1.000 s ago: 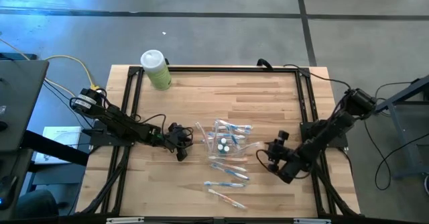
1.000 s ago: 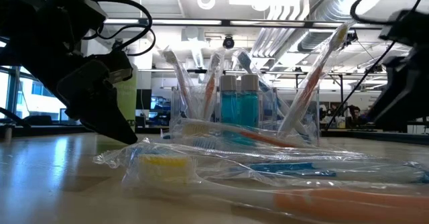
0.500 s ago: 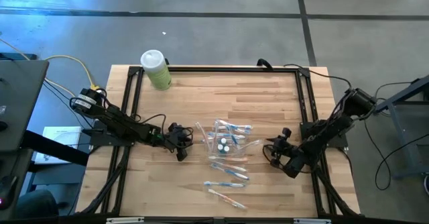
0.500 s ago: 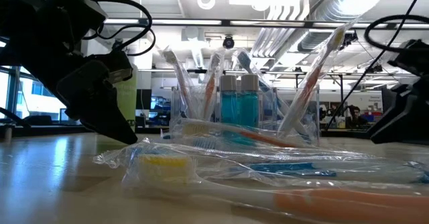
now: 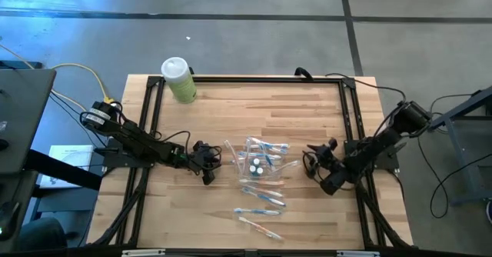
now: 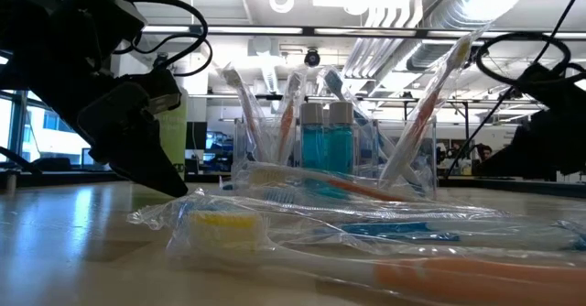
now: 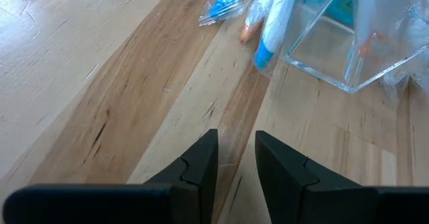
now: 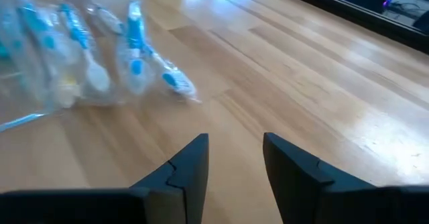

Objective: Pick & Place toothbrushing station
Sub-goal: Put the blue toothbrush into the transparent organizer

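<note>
The clear plastic holder [image 5: 257, 161] stands on the wooden table's middle with wrapped toothbrushes and three small white-capped tubes [image 6: 327, 141] upright in it. Several wrapped blue- and orange-marked toothbrushes [image 5: 261, 199] lie flat on the table nearer its front edge. My left gripper [image 5: 214, 165] is low over the table just left of the holder, slightly open and empty; its wrist view shows the holder's corner [image 7: 335, 56] ahead. My right gripper [image 5: 310, 163] is right of the holder, slightly open and empty, facing wrapped brushes [image 8: 134, 56].
A pale green white-capped bottle [image 5: 178, 80] stands at the table's far left corner. A black frame rail [image 5: 246, 78] runs round the table's edges. Bare wood lies between the holder and the far edge.
My right gripper has gone toward the table's far edge, from beside the loose brushes to level with the holder, and has turned toward the holder. The holder and brushes lie as before.
</note>
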Available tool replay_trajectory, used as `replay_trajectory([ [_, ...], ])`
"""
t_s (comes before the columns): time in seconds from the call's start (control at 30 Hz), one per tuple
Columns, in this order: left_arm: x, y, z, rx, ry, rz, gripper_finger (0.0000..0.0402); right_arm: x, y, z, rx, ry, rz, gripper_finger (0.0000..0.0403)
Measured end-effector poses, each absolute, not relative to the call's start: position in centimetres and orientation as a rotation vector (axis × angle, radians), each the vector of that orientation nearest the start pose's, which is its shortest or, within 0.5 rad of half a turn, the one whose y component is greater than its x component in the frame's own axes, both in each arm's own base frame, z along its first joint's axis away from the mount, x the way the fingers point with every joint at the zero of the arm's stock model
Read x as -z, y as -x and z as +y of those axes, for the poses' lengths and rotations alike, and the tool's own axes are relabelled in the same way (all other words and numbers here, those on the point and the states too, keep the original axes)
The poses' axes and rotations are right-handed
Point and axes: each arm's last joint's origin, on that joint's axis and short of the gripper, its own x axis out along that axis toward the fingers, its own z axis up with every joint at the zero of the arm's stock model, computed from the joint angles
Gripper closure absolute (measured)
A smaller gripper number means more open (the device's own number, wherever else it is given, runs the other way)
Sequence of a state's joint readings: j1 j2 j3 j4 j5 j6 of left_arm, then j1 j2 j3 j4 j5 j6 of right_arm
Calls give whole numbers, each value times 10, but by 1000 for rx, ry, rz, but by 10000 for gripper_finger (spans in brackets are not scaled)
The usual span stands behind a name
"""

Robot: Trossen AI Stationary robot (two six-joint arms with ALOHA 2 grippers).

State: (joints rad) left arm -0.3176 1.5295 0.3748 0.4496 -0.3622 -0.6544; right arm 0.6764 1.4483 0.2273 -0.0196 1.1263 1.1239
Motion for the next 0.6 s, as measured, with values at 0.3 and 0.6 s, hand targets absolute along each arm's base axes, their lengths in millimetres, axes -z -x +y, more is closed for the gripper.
replay_trajectory([
  [0.3,-106,-227,-64,-256,395,618,305,-80,-141,72,721,-61,437,242],
  [0.6,-106,-227,-64,-256,395,619,305,-79,-152,58,753,-93,519,207],
])
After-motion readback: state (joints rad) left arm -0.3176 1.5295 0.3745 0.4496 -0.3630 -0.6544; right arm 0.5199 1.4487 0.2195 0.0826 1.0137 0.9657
